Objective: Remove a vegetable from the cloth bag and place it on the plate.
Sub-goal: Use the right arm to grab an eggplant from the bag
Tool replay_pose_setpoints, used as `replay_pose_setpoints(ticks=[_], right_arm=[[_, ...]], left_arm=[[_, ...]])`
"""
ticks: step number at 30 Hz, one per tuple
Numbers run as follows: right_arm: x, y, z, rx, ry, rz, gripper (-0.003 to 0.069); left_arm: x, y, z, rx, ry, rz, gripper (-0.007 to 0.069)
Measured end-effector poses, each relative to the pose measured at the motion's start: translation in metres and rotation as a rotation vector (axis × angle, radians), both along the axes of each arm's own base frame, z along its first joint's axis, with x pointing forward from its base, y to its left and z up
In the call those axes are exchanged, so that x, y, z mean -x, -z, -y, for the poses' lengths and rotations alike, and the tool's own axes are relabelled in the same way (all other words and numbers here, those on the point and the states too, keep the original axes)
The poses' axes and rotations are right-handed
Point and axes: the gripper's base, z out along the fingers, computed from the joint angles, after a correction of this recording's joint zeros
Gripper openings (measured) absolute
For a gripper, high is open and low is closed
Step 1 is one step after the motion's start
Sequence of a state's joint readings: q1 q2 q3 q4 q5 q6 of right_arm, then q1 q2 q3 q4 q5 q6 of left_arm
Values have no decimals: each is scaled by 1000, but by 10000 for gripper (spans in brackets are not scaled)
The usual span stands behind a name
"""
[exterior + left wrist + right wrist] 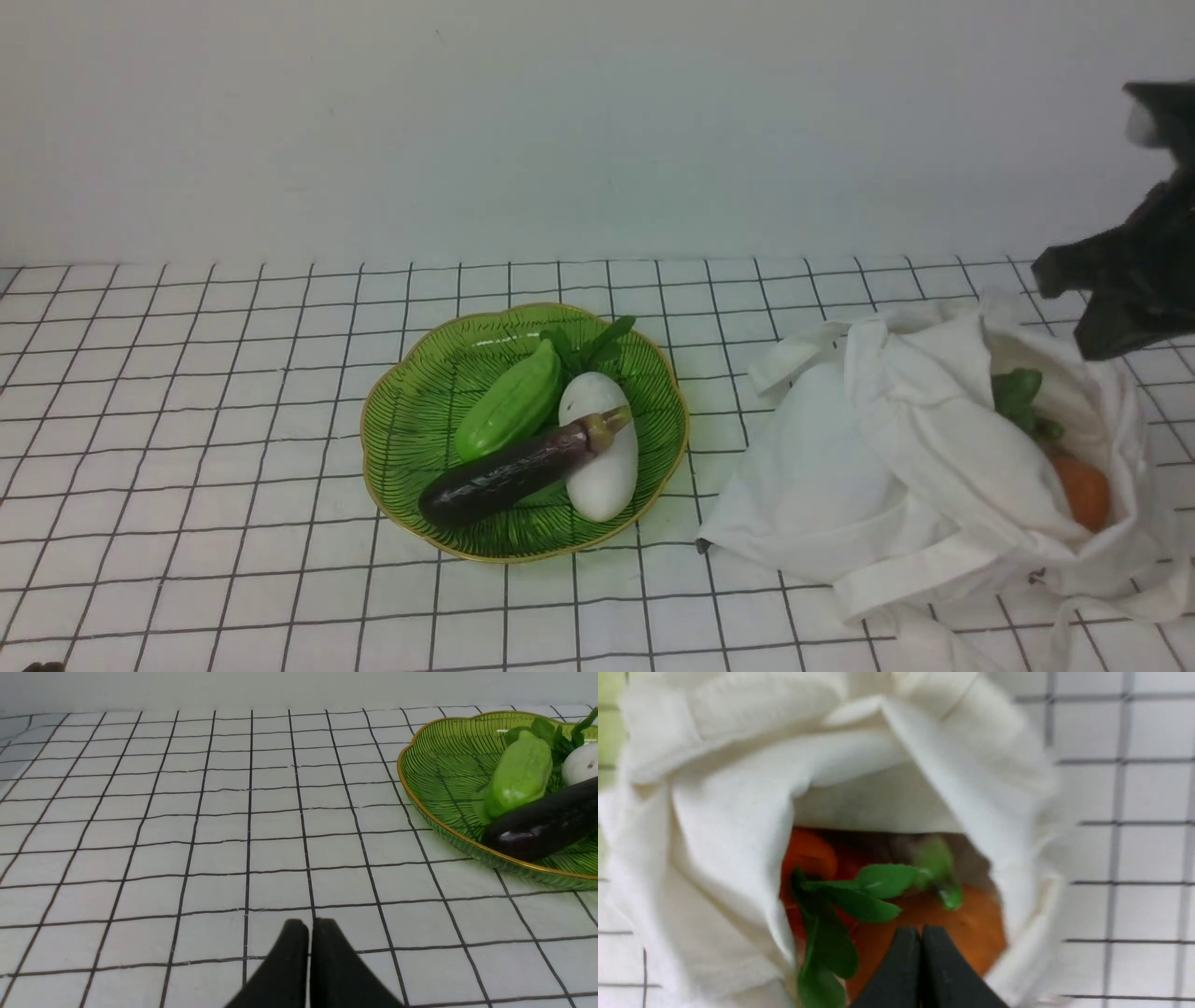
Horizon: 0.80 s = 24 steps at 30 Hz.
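Hovering shut over the cloth bag (pixel 840 467)

The right gripper (pixel 920 933) is hanging over the bag's mouth, fingers pressed together on nothing, above leaves (pixel 859 896) and an orange vegetable (pixel 966 924). Behind them a brownish shape (pixel 882 847) is showing, too blurred to call the eggplant. The left gripper (pixel 309 926), likewise pressed together, is hovering over tiles (pixel 187 858) near the plate (pixel 401 439).

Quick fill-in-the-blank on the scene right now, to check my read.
The long dark eggplant rests on a ___ oval vegetable.
In front view the cloth bag lies ___ of the plate.
Both left gripper and right gripper are ___.
The round vegetable in the bag is ___.
Missing: white; right; shut; orange.
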<state>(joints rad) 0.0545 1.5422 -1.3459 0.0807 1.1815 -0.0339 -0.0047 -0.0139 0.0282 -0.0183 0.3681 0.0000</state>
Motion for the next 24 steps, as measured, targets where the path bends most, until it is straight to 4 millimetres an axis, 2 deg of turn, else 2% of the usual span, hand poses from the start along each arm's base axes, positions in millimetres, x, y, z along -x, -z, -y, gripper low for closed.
replay_pose_setpoints(ticks=[2, 5, 8, 9, 10, 12, 14, 17, 20, 21, 24], right_arm=[[6, -9, 0, -9, 2, 26, -12], [8, -8, -3, -44, -1, 6, -12], [4, 2, -6, -63, -29, -49, -4], [-3, 14, -7, -54, -59, -91, 14], [-4, 16, -7, -54, -59, -96, 17], [-16, 39, -8, -42, -91, -163, 71], [-21, 49, -8, -37, -107, -190, 106], [-32, 68, -5, 8, -129, -201, 204], [-36, 73, -3, 40, -137, -191, 258], [-40, 77, -2, 54, -141, -174, 311], [-44, 82, -2, 56, -143, -159, 366]], left_arm=[[0, 0, 0, -5, 2, 0, -8], [0, 0, 0, 0, 0, 0, -8], [0, 0, 0, 0, 0, 0, -8], [0, 0, 0, -5, 2, 0, -8], [0, 0, 0, -5, 2, 0, -8], [0, 0, 0, -5, 2, 0, -8], [0, 0, 0, -5, 2, 0, -8], [0, 0, 0, -5, 2, 0, -8], [0, 0, 0, 0, 0, 0, -8], [0, 0, 0, -5, 2, 0, -8], [0, 0, 0, 0, 0, 0, -8]])
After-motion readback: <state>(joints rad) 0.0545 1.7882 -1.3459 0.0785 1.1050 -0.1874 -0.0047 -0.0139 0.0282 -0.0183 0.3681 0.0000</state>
